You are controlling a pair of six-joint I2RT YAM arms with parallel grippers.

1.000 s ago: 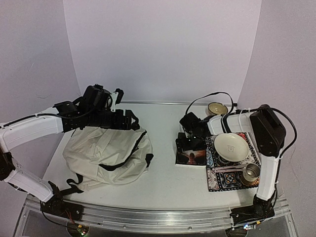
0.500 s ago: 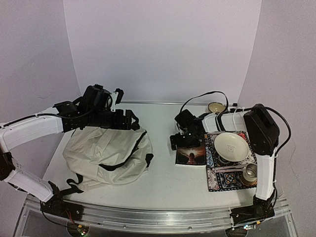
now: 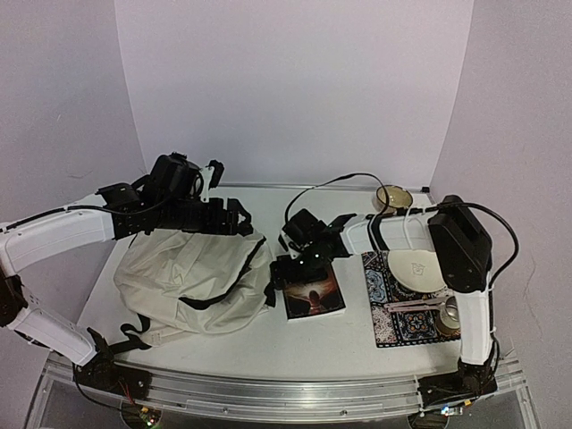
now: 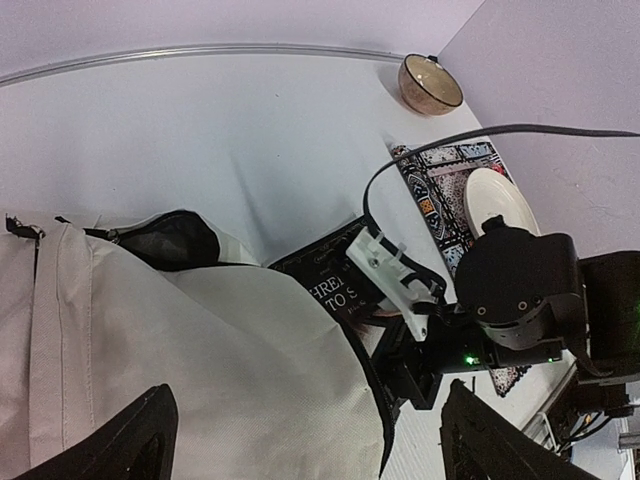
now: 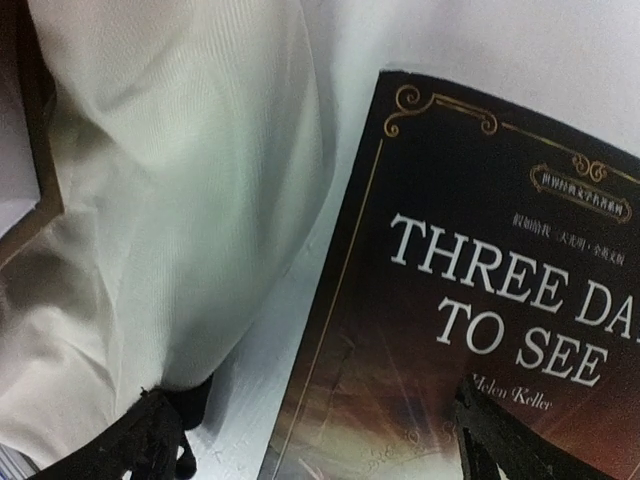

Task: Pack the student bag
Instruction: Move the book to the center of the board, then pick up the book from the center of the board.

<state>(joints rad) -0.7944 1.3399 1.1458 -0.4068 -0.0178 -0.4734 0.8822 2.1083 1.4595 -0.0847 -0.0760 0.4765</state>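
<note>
**While both arms hover, book lies flat beside student bag**

As the table runs back from the arm bases, first comes a metal cup on the near right corner of a patterned mat. White plate on same mat, further back. Student bag slumped on left half of table; cream cloth, black straps. Dark-covered book flat on table just beside bag's right edge; cover reads "THREE … TO SEE". Right gripper over book's far left corner, fingers spread wide, gripping nothing. Left gripper at bag's far edge, fingers wide apart above the cloth, nothing held. Farthest back: small bowl near rear wall.
</note>
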